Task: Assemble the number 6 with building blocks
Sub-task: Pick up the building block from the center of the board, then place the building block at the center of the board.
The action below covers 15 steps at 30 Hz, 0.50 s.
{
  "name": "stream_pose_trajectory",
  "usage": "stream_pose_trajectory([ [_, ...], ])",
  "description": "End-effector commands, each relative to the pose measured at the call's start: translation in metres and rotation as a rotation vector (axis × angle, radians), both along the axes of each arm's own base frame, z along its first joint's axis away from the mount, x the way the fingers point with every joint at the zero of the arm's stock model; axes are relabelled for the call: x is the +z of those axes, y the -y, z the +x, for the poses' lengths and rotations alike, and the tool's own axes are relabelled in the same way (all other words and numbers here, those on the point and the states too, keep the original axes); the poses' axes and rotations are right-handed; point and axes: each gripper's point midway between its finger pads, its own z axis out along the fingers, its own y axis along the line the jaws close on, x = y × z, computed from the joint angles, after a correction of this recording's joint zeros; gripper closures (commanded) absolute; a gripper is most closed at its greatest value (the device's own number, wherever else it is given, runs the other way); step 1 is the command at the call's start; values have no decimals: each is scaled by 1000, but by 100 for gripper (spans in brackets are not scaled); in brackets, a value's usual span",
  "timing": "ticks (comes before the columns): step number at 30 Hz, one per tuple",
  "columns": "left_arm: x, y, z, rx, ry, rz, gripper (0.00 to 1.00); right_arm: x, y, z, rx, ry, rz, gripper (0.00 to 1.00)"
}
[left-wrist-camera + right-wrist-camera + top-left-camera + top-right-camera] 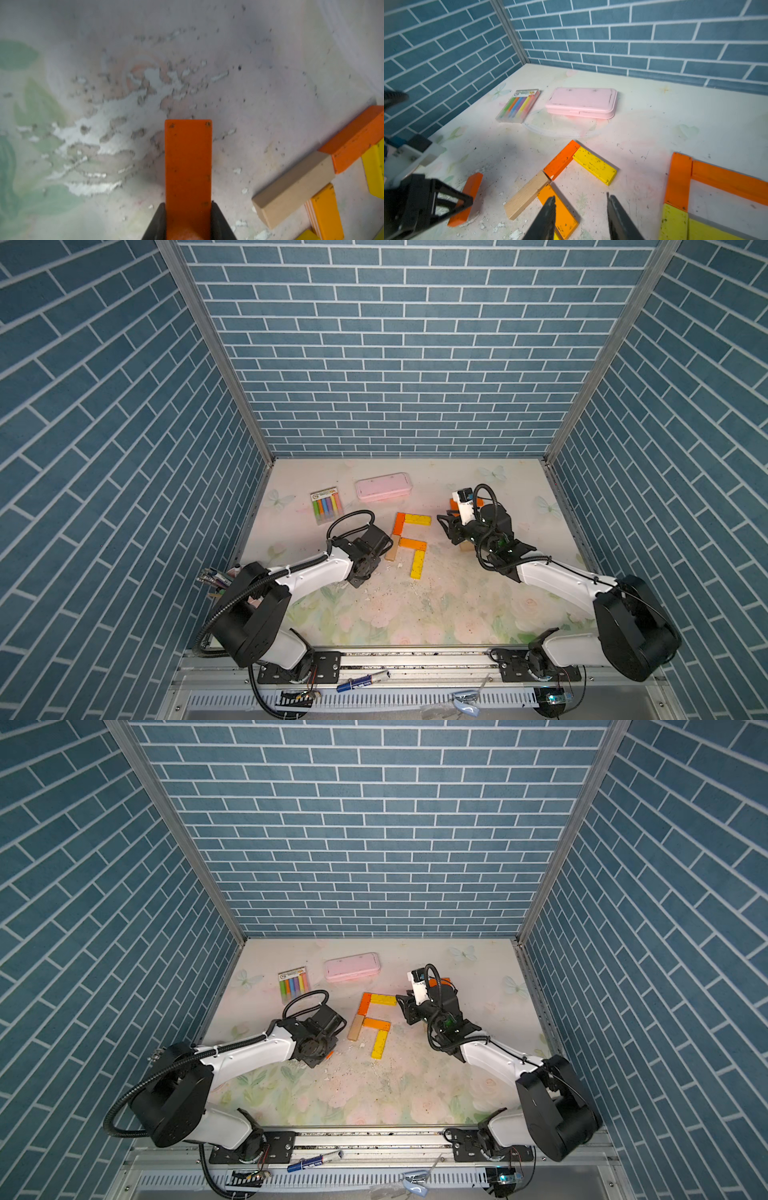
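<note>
Five bars of the number 6 (413, 544) lie joined at the middle of the table (457, 614), between the two arms; the left gripper (188, 204) is closed on an orange block (188, 158), low near the tan bar (291, 187); the right gripper (581, 197) hovers to the right of the figure, jaws a little apart, holding nothing.

Bright, even light from above in both top views, with only soft, short shadows on the table (415, 614) and no glare; brick lines bowed toward the edges by a wide lens. Left wrist view: sharp on the orange bar (188, 166), hazy and out of focus beyond its tip, greyer farther off. Right wrist view: crisp past the orange bar (466, 197) — a diffuse dark shadow just beyond it, blurred black shapes beside it at the edge.
</note>
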Motion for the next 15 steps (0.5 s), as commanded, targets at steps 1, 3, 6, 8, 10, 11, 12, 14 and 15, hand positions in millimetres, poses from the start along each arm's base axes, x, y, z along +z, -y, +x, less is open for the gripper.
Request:
stream_pose_trajectory([
  [1, -6, 1, -22, 135, -14, 11, 78, 10, 17, -8, -80, -16, 28, 58],
  [3, -8, 10, -28, 140, -11, 13, 78, 14, 27, -12, -115, -14, 28, 58],
  [6, -12, 26, -34, 145, -13, -2, 78, 16, 37, -21, -141, -27, 19, 58],
  [8, -16, 36, -36, 147, -18, -16, 77, 19, 41, -27, -142, -34, 20, 58],
  [10, -20, 44, -37, 148, -23, -31, 75, 20, 45, -34, -142, -45, 27, 58],
  [11, -22, 48, -37, 147, -28, -39, 75, 22, 47, -37, -142, -51, 28, 58],
  [12, -23, 50, -37, 144, -32, -42, 74, 23, 49, -40, -144, -58, 28, 58],
  [14, -24, 54, -37, 145, -39, -57, 73, 26, 53, -46, -149, -70, 25, 58],
  [15, -23, 56, -38, 147, -40, -66, 68, 29, 55, -49, -145, -70, 20, 58],
])
